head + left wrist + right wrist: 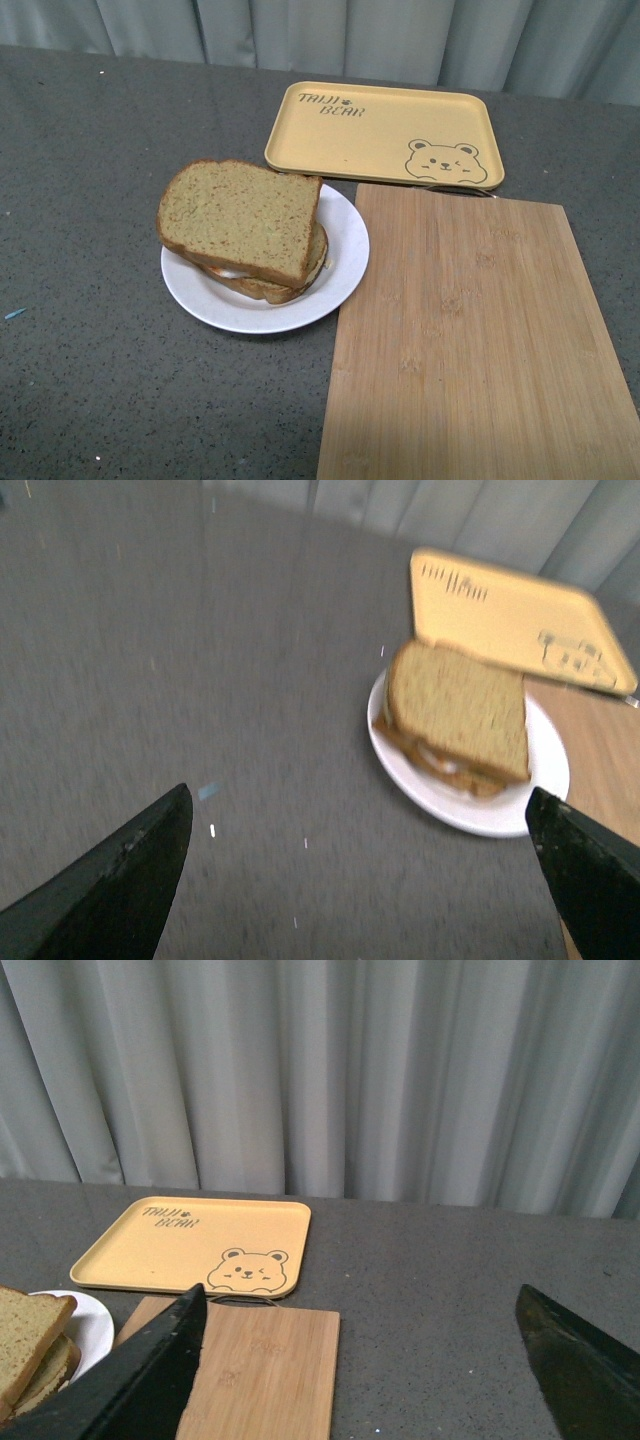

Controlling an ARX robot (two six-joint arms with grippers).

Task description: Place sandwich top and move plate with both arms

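Two bread slices are stacked on the plate (345,255). The sandwich top (240,215) lies bare face up on the lower slice (270,288), slightly skewed off it, with a bit of white filling showing between them. The plate sits on the dark grey table (80,200). Its right rim is just beside the far-left corner of the wooden cutting board (470,340); cannot tell if they touch. A yellow bear tray (385,130) lies behind both, near the plate's far rim.

The left fingers (120,890) are spread wide and empty over bare table, apart from the plate; that view is blurry. The right fingers (150,1380) are spread wide and empty too, with the board and tray ahead of them and a grey curtain (350,1070) beyond.
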